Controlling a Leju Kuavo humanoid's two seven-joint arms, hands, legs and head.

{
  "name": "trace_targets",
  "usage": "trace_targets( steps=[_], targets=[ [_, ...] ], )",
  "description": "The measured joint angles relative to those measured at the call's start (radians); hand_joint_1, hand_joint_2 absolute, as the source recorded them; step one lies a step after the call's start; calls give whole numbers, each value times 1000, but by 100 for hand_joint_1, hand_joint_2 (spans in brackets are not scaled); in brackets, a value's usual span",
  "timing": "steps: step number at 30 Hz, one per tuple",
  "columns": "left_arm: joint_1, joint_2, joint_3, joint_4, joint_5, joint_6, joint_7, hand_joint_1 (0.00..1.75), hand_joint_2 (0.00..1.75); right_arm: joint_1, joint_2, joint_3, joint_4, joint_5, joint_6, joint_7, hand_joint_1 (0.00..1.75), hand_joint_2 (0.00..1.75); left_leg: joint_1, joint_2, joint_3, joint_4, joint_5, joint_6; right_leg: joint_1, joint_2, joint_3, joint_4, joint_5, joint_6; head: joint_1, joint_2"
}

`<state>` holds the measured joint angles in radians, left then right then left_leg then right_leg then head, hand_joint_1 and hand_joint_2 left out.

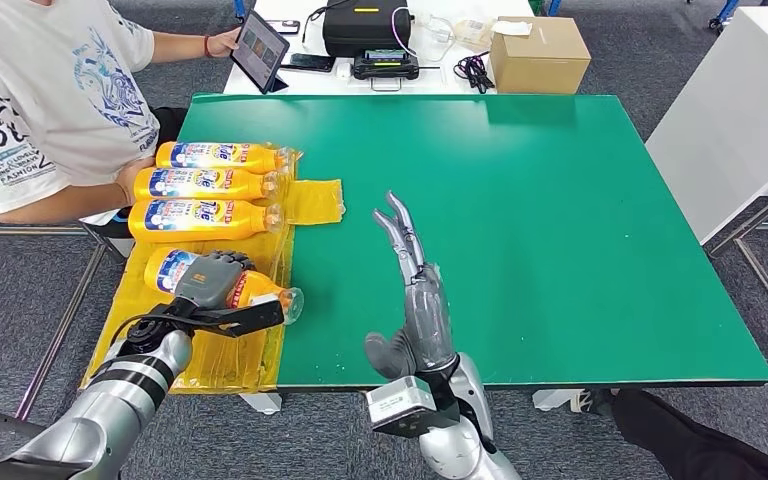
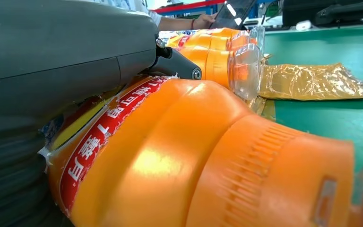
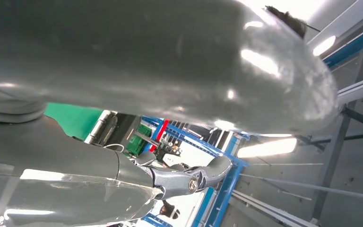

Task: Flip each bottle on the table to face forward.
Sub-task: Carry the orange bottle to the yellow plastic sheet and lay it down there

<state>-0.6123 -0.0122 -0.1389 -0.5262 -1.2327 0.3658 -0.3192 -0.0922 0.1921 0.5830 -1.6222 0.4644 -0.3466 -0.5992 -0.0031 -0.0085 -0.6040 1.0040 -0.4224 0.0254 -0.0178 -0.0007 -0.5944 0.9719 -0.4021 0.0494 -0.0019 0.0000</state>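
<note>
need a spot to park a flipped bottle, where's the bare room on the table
Bare green tabletop runs from the right robot hand to the far and right edges. Crowded: the left strip, where four orange plastic bottles lie on yellow plastic film; the left robot hand grips the nearest.

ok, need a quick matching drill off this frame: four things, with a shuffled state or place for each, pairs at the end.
Things:
1. left robot hand
2. right robot hand
3. cardboard box
4. tablet

States or places:
A. propped up, touched by a person's hand
B. on the white table beyond the green table
C. open, fingers stretched out above the green surface
D. gripping the nearest orange bottle

Pairs: 1-D, 2-C, 3-B, 4-A
</note>
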Motion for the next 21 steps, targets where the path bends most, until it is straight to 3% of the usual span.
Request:
trace_targets(
  steps=[1, 4, 5, 8, 12, 21],
  targets=[
    [-1, 0, 0, 1, 1, -11, 9, 146, 175, 0, 0, 0, 1, 0, 4, 1, 0, 0, 0, 0, 0, 0, 0, 0, 0, 0, 0, 0, 0, 0, 0, 0],
    [-9, -1, 2, 6, 6, -54, 47, 27, 175, 2, 1, -1, 5, 0, 16, 4, 0, 0, 0, 0, 0, 0, 0, 0, 0, 0, 0, 0, 0, 0, 0, 0],
    [-13, -1, 3, 8, 5, -70, 62, 6, 175, 3, 2, -1, 7, -4, 20, 4, 0, 0, 0, 0, 1, 0, 0, 0, 0, 0, 1, 0, 0, 0, 0, 0],
    [-26, -2, 5, 22, -20, -116, 110, 0, 175, 4, 8, -2, 13, -25, 41, 7, 0, 0, 0, 0, 1, 0, 0, 0, 0, 0, 1, 0, 0, 0, 0, 0],
    [-52, -2, -6, 51, -59, -187, 135, 0, 0, 4, 15, -7, 24, -48, 71, 13, 0, 0, 0, 0, 4, 0, 0, 0, 0, 0, 4, 0, 0, 0, 0, 0],
    [-75, 10, -3, 79, 90, -382, -9, 0, 0, -8, 28, -27, 72, -100, 94, 6, 0, 0, 0, -4, 10, -1, 0, 0, 0, -2, 12, 0, -1, -1, 0, 0]
  ],
)
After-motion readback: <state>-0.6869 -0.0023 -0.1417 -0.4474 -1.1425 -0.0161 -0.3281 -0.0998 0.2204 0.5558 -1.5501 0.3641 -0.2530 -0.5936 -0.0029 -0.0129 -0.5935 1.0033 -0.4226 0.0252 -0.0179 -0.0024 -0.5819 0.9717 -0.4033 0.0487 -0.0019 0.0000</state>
